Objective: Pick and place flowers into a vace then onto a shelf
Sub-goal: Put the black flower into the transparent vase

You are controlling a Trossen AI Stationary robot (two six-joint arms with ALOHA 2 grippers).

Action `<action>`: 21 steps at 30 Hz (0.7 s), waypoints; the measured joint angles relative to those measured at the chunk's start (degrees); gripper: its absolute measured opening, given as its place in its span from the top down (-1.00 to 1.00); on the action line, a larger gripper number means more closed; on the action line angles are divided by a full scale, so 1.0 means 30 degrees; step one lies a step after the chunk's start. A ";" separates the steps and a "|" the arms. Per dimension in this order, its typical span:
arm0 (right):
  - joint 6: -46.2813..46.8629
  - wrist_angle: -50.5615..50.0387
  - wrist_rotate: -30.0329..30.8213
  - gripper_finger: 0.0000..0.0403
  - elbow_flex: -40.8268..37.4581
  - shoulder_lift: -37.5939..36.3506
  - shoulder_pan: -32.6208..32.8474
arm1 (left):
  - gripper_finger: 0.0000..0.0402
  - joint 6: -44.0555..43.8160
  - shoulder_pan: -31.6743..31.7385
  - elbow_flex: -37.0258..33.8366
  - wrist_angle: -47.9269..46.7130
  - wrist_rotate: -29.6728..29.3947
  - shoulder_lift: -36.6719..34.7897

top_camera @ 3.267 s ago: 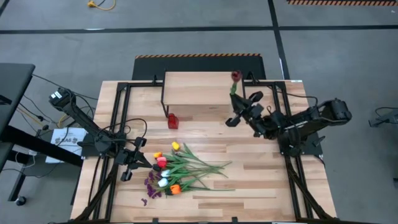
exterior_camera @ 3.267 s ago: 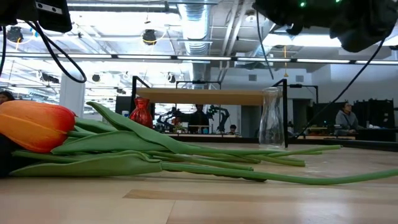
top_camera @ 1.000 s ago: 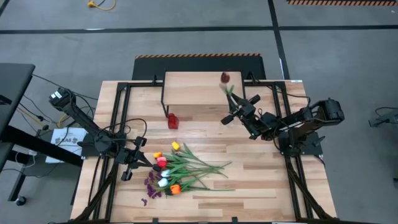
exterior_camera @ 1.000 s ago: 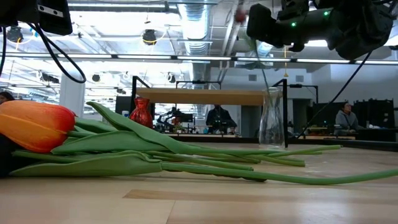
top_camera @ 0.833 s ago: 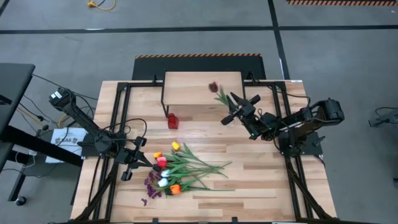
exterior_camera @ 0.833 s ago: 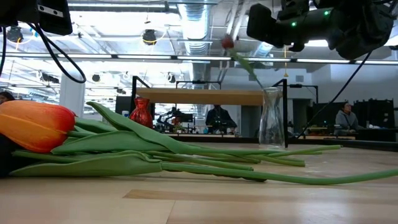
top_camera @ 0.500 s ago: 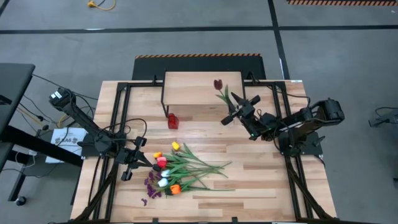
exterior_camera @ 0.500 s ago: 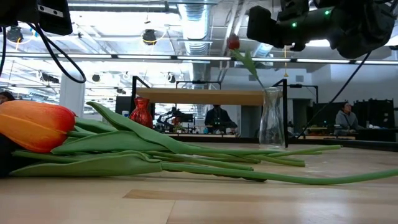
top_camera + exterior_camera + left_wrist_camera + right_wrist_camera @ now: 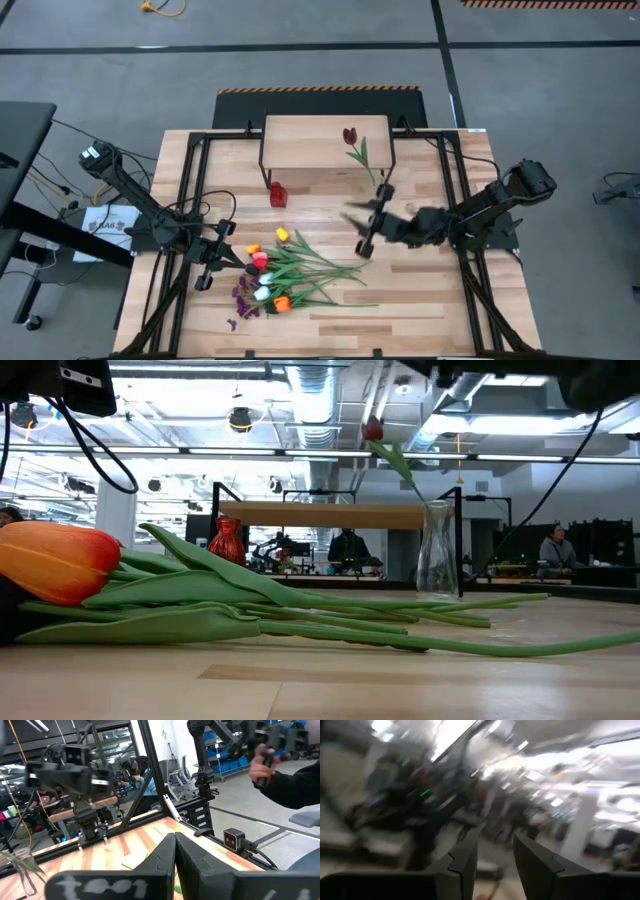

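A bunch of tulips and purple sprigs (image 9: 285,272) lies flat on the table; in the low view its orange tulip (image 9: 55,560) fills the left side. A dark maroon tulip (image 9: 350,135) stands with its stem in the clear glass vase (image 9: 437,550), leaning left with its head (image 9: 373,428) high. The vase (image 9: 383,191) stands in front of the shelf (image 9: 325,140). My right gripper (image 9: 358,232) is open, blurred, between the vase and the bunch's stems. My left gripper (image 9: 205,266) is shut beside the bunch's flower heads.
A small red vase (image 9: 278,193) stands at the shelf's front left leg. Black frame rails run along both table sides. Bare wood lies right of the bunch. In the left wrist view a person's hand (image 9: 262,762) shows beyond the table; people sit in the room behind.
My right gripper was up by the vase with the maroon tulip and has swung away toward the table's near edge and left, toward the bunch. The tulip's head swayed left, then settled, leaning in the vase. My left arm kept still.
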 joint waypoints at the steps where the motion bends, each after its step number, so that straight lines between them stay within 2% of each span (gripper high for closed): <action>1: 0.0775 -0.2190 -0.0132 0.41 0.0665 0.0005 0.0252 | 1.00 0.0000 -0.0007 0.0000 0.0000 0.0000 0.0000; 5: 0.4265 -1.0017 -0.1746 0.41 0.3309 0.0073 0.0986 | 1.00 0.0000 -0.0006 -0.0006 0.0000 0.0000 -0.0007; 8: 0.6656 -1.3383 -0.3066 0.41 0.4481 0.0073 0.1317 | 1.00 0.0000 -0.0002 -0.0005 0.0000 0.0000 0.0000; 15: 1.2090 -1.6770 -0.5768 0.41 0.5024 0.0073 0.2084 | 1.00 -0.0122 -0.0005 -0.0007 0.0005 0.0000 -0.0005; 21: 1.6351 -1.8430 -0.5481 0.41 0.5014 0.0323 0.3073 | 1.00 -0.0175 0.0000 0.0000 0.0000 0.0000 -0.0007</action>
